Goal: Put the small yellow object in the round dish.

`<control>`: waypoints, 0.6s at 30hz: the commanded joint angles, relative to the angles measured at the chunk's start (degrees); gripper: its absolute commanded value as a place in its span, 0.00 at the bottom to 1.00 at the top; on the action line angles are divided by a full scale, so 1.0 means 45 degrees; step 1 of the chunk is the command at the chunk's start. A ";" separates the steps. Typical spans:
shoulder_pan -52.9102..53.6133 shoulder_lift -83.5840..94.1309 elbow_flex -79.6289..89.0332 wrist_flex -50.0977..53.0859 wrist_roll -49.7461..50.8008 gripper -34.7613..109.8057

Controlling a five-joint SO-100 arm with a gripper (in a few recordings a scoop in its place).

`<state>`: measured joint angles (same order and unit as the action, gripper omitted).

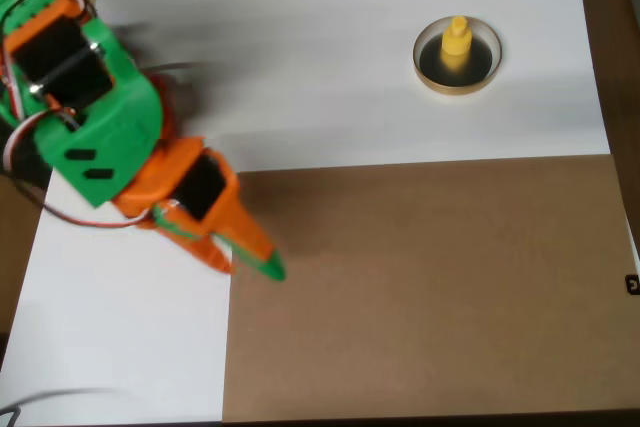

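The small yellow object stands upright inside the round dish, knob up, on the dish's dark glossy inside. The dish sits on white paper at the upper right of the overhead view. My green and orange gripper is far from it at the left, over the border of the white sheet and the brown surface, pointing down and to the right. It is blurred by motion. Its orange and green fingers are part open with nothing between them.
A brown board covers the lower right of the table, and white paper covers the rest. The arm's green body and its wires take up the upper left corner.
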<state>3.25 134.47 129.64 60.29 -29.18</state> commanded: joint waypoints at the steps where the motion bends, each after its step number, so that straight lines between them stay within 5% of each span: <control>1: 0.1504 0.0918 -0.0098 -0.0371 0.0547 0.40; 18: 0.5703 0.5508 0.2617 -0.1133 0.3379 0.41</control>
<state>25.14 155.83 140.54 56.16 -15.12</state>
